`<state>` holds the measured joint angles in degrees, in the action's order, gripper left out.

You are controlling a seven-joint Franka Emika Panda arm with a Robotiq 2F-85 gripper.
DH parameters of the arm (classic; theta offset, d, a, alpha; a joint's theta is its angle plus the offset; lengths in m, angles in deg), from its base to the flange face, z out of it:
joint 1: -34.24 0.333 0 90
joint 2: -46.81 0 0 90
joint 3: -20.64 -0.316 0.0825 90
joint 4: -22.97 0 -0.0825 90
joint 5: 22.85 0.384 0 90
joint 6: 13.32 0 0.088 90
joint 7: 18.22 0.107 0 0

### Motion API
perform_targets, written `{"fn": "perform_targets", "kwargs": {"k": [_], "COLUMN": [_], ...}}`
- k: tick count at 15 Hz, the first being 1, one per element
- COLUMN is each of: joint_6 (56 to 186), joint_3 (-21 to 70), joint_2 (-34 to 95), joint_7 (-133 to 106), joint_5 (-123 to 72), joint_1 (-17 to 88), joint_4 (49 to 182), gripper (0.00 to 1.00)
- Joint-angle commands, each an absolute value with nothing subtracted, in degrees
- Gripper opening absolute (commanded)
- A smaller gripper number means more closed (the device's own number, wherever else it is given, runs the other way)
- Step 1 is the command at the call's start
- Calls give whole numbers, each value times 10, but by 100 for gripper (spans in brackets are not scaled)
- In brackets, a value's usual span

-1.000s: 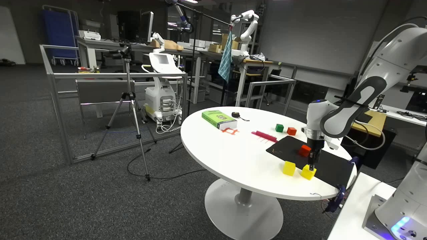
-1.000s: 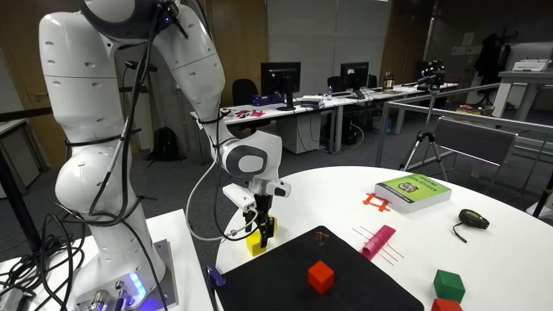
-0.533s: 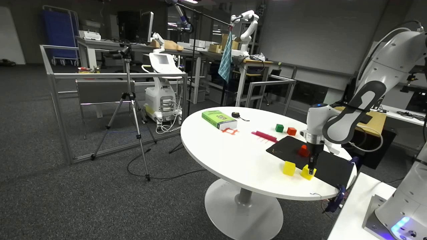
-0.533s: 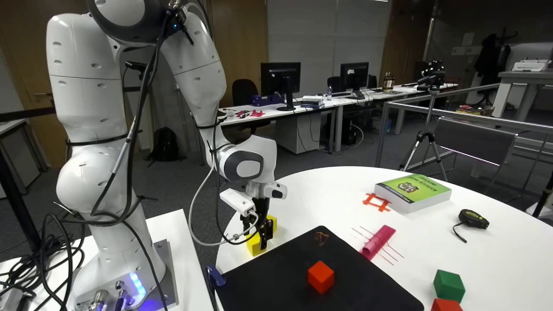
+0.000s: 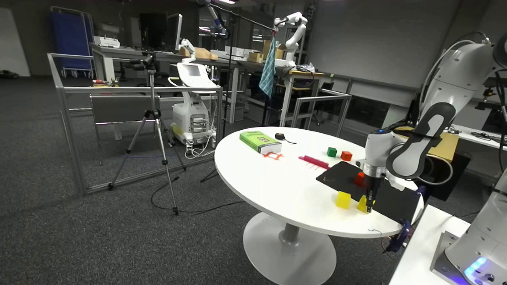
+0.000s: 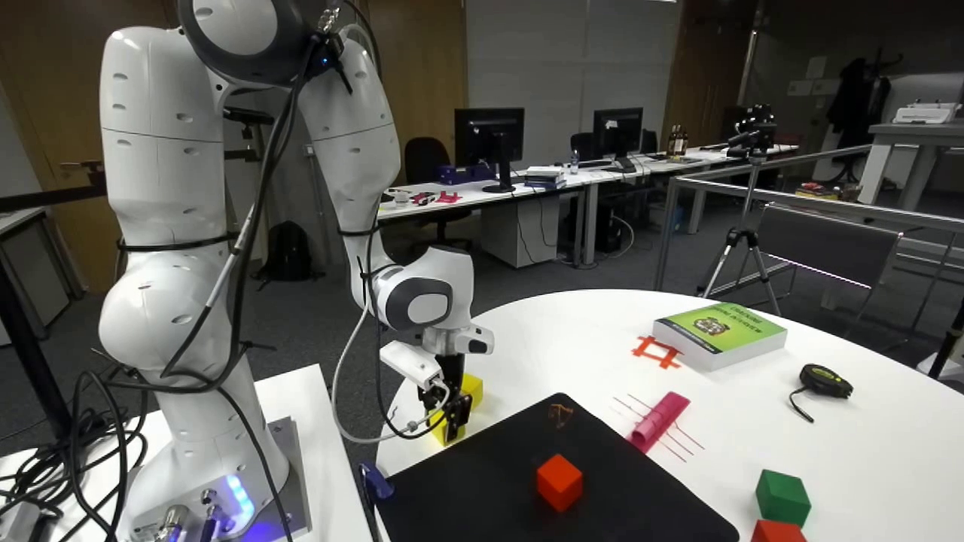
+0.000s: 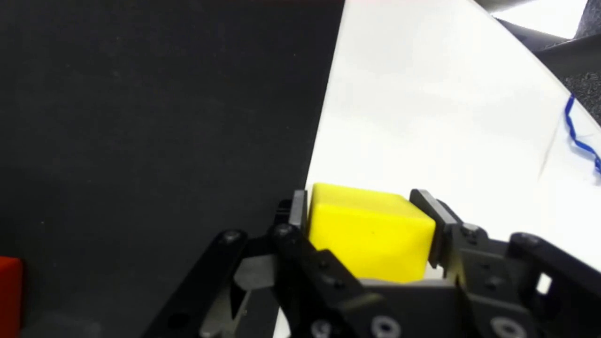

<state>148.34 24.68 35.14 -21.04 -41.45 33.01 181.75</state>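
A yellow cube (image 7: 373, 239) sat between the parted jaws of the gripper (image 7: 367, 211) (whether these 2 pinched it, I couldn't tell), on the white table (image 7: 422, 103) just beside the black mat (image 7: 164, 117), while the arm (image 6: 360, 143) stood bent at the elbow, its wrist (image 6: 452, 271) pointing down.

smooth matt yel. cube (image 7: 371, 239), matt blk mat (image 7: 164, 117), smooth wht tbl (image 7: 436, 94), glossy plast.-look arm (image 6: 169, 188)

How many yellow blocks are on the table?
2: one yellow block between the fingers of the end effector, a second yellow block beside it on the white table.
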Motion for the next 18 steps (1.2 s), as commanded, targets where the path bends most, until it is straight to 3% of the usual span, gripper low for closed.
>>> {"fn": "perform_targets", "kwargs": {"k": [1,12,18], "joint_6": [1504,1373,1260], "joint_3": [273,309,316], "joint_2": [367,544,550], "joint_7": [-202,-394,-418], "joint_5": [-450,-412,-448], "joint_1": [346,253,236], "joint_4": [1828,1825,1742], "gripper": [32,32,32]}}
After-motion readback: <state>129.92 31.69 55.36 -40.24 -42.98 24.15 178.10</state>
